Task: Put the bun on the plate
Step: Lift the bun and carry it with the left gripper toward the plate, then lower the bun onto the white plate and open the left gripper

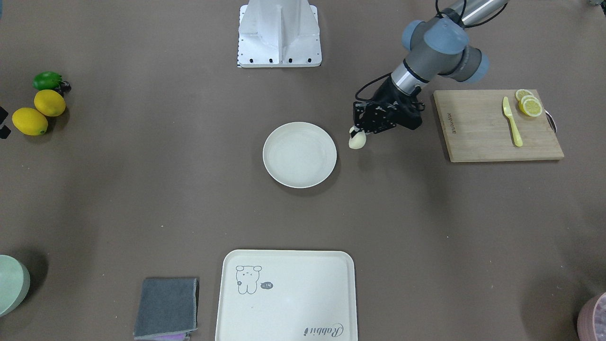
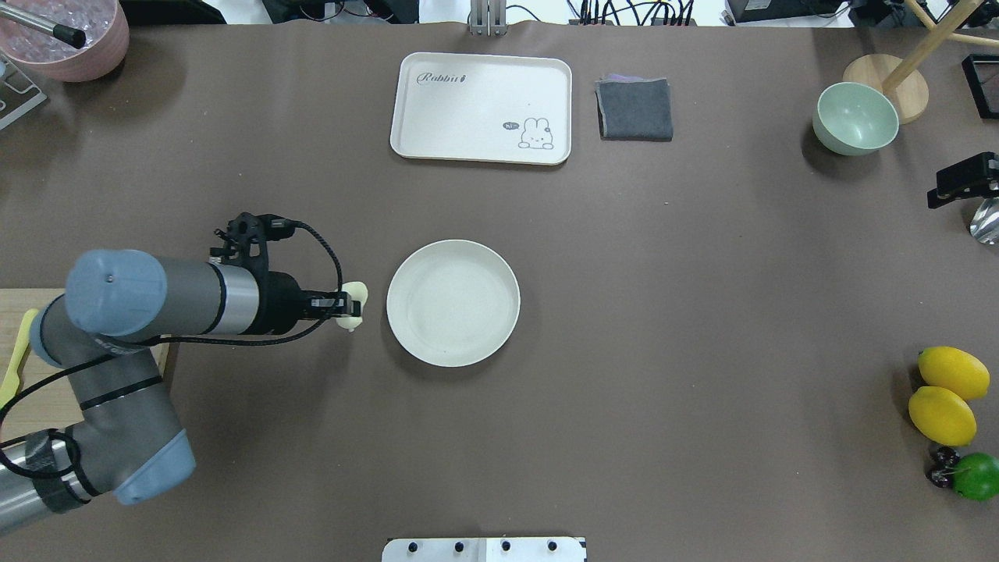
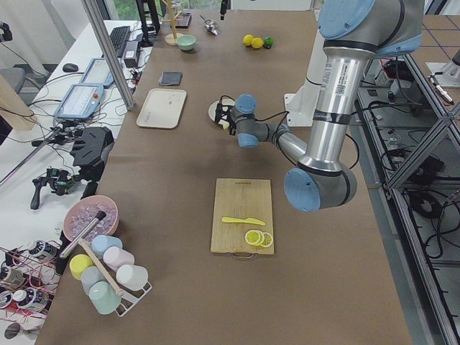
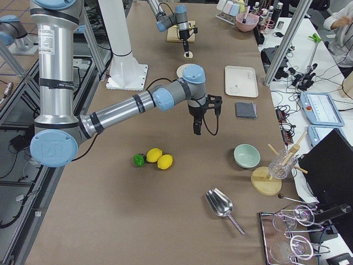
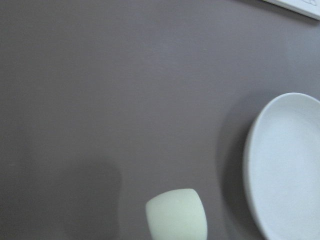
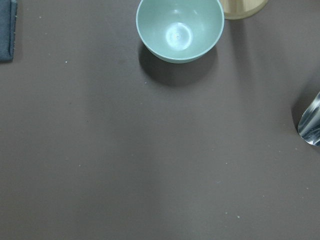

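The bun (image 1: 358,140), a small pale cream lump, is pinched in my left gripper (image 1: 355,134), which is shut on it just beside the plate. In the overhead view the bun (image 2: 353,302) sits in the left gripper (image 2: 343,303), a short gap left of the round cream plate (image 2: 453,303). The left wrist view shows the bun (image 5: 176,214) low in the frame and the plate's rim (image 5: 252,165) to its right. The plate (image 1: 299,154) has nothing on it. My right gripper (image 4: 196,130) hangs over bare table near the green bowl; it is wide open.
A cream tray (image 2: 480,109) and a grey cloth (image 2: 634,109) lie beyond the plate. A wooden board (image 1: 497,125) holds a yellow knife and lemon slices. A green bowl (image 2: 855,117), two lemons (image 2: 948,390) and a pink bowl (image 2: 70,39) stand near the table's ends.
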Robot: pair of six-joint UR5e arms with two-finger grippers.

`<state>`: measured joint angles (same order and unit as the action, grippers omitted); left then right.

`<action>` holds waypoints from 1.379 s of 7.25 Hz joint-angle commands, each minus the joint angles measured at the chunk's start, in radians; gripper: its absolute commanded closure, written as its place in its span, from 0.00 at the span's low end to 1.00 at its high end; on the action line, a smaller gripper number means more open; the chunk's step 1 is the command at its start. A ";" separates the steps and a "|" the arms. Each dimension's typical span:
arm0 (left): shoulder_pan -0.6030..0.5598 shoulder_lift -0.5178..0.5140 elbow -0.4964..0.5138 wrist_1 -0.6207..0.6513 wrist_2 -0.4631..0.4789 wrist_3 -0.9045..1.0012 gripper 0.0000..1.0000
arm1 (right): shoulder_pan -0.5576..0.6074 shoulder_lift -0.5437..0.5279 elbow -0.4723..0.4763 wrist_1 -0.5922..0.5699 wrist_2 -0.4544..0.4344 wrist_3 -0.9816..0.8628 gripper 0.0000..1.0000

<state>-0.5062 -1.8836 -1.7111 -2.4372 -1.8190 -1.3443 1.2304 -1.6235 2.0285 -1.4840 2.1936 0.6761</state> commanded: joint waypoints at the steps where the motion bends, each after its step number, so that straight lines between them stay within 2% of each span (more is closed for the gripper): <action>1: 0.122 -0.183 0.081 0.085 0.151 -0.051 0.98 | 0.026 -0.016 -0.014 -0.001 0.009 -0.029 0.00; 2: 0.129 -0.240 0.140 0.086 0.171 -0.070 0.94 | 0.034 -0.021 -0.016 -0.001 0.011 -0.030 0.00; 3: 0.129 -0.244 0.149 0.086 0.173 -0.068 0.80 | 0.035 -0.024 -0.017 -0.002 0.012 -0.064 0.00; 4: 0.126 -0.241 0.153 0.084 0.175 -0.065 0.54 | 0.041 -0.041 -0.021 -0.002 0.014 -0.110 0.00; 5: 0.120 -0.239 0.156 0.086 0.182 -0.061 0.38 | 0.052 -0.044 -0.021 -0.002 0.017 -0.122 0.00; 7: 0.101 -0.239 0.156 0.087 0.185 -0.059 0.27 | 0.063 -0.046 -0.022 -0.001 0.038 -0.124 0.00; 10: 0.072 -0.238 0.153 0.092 0.187 -0.058 0.17 | 0.069 -0.053 -0.021 -0.001 0.038 -0.124 0.00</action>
<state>-0.4220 -2.1222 -1.5572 -2.3493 -1.6328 -1.4026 1.2976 -1.6754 2.0067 -1.4850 2.2316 0.5514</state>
